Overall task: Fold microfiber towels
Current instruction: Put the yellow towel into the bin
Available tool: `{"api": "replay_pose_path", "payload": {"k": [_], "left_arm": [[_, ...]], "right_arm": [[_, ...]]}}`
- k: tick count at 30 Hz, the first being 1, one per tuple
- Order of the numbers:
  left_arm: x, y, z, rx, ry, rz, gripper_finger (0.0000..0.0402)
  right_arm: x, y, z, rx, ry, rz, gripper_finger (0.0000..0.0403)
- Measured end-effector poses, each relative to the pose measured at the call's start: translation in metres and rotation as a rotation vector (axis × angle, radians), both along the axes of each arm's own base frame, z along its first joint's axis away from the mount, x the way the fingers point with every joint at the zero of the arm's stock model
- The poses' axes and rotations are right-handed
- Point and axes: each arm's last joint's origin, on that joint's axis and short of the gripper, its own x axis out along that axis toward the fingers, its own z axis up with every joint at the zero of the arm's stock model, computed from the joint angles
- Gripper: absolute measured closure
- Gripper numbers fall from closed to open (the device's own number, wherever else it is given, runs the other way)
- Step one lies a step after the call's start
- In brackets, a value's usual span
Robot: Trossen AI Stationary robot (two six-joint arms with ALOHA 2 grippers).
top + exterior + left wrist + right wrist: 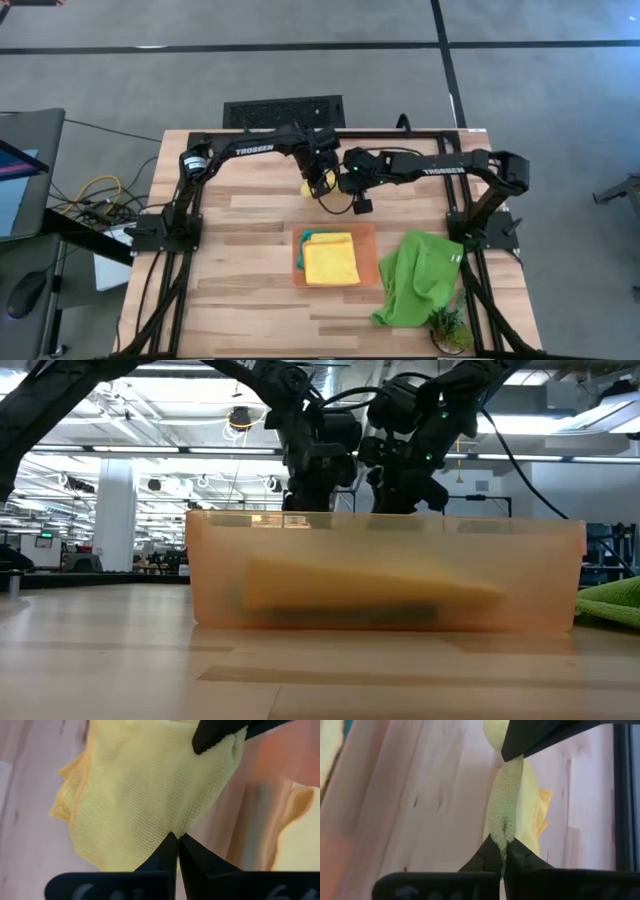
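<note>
We see both arms meeting above the middle of the table [250, 215], toward its far edge, sharing one yellow towel [145, 795]. The left gripper [177, 837] has its jaws pressed tight on a corner of that cloth, and the right gripper [502, 845] is clamped on another edge of it, bunched into a narrow fold. Held between them, the towel hangs off the wood — loose and crumpled (we cannot tell which way its long axis runs).

Nearer the front edge sits the orange tray [366, 238], holding a second yellow towel [331, 260] folded flat into a near square, sides parallel to the table edges, on top of a teal towel [304, 240] that shows only along two borders. Just beside the tray, toward the front right corner, the lime green towel [420, 275] lies rumpled — its length running roughly front to back, its front end by a small potted plant [449, 328].
</note>
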Motion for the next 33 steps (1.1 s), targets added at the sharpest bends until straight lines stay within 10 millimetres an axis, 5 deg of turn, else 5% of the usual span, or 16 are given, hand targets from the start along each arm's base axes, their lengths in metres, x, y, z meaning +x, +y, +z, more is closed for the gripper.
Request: {"api": "replay_pose_path", "payload": {"k": [12, 25, 33], "left_arm": [[-0.005, -0.041, 0.042, 0.04, -0.042, 0.068, 0.0401], [-0.012, -0.129, 0.074, 0.038, -0.062, -0.063, 0.0401], [-0.013, -0.18, 0.075, 0.034, -0.063, -0.156, 0.0401]], "right_arm": [[-0.01, 0.024, 0.027, -0.018, -0.038, 0.079, 0.0392], [-0.013, 0.098, 0.054, 0.123, -0.131, 0.123, 0.0391], [-0.016, 0.137, 0.057, 0.177, -0.135, 0.155, 0.0392]]}}
